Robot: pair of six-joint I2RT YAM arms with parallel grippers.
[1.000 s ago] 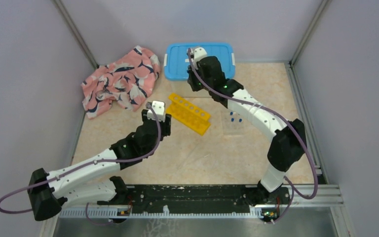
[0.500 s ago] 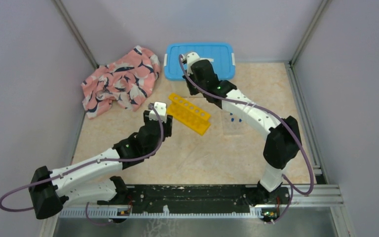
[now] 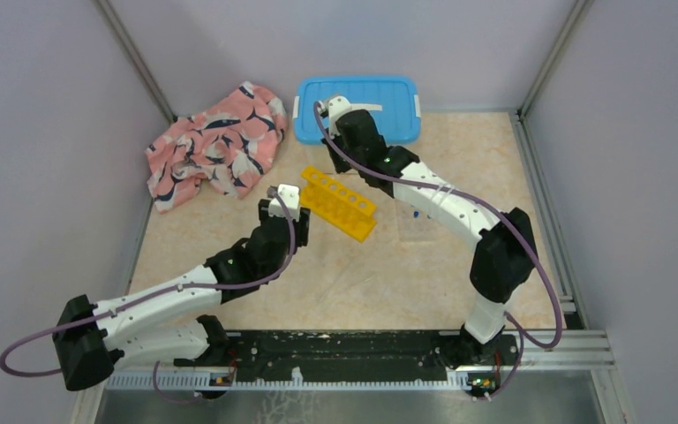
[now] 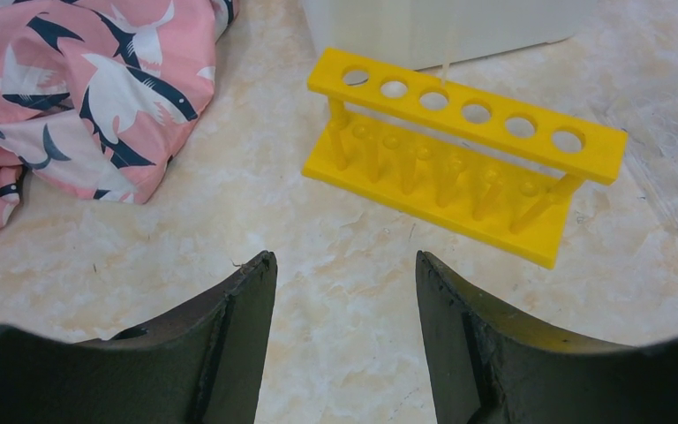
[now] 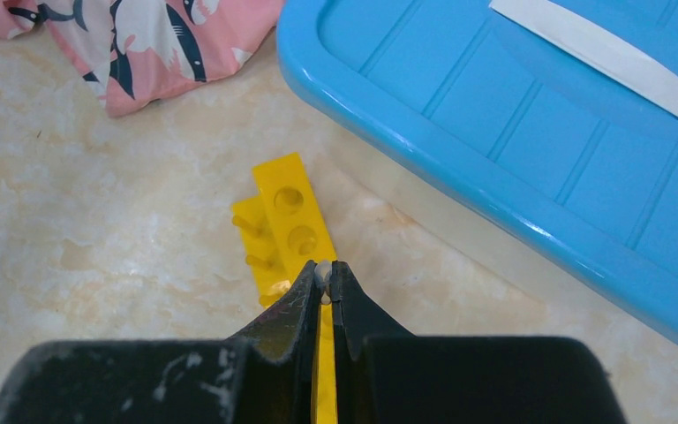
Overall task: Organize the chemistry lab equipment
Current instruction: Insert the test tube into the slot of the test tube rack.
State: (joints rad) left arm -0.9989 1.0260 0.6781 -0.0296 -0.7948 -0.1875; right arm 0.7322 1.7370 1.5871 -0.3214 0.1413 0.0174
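The long yellow holed rack (image 3: 340, 203) stands mid-table, in front of the bin. My right gripper (image 5: 325, 276) hovers right over its far end (image 5: 287, 212), shut on the tip of a thin whitish tube (image 5: 324, 272). In the left wrist view that tube (image 4: 446, 62) hangs straight down at the rack's (image 4: 463, 115) third hole. My left gripper (image 4: 344, 265) is open and empty, well above the table just short of the rack. Clear tubes with blue caps (image 3: 418, 215) lie right of the rack. Tongs and ball are out of view.
A pink whale-patterned cloth (image 3: 216, 146) is bunched at the back left. The white bin with a blue lid (image 3: 380, 97) stands at the back, close behind the rack; its wall (image 4: 441, 26) shows in the left wrist view. Side walls enclose the table.
My right wrist has turned slightly, the gripper staying near the rack's far end. The left arm has barely moved.
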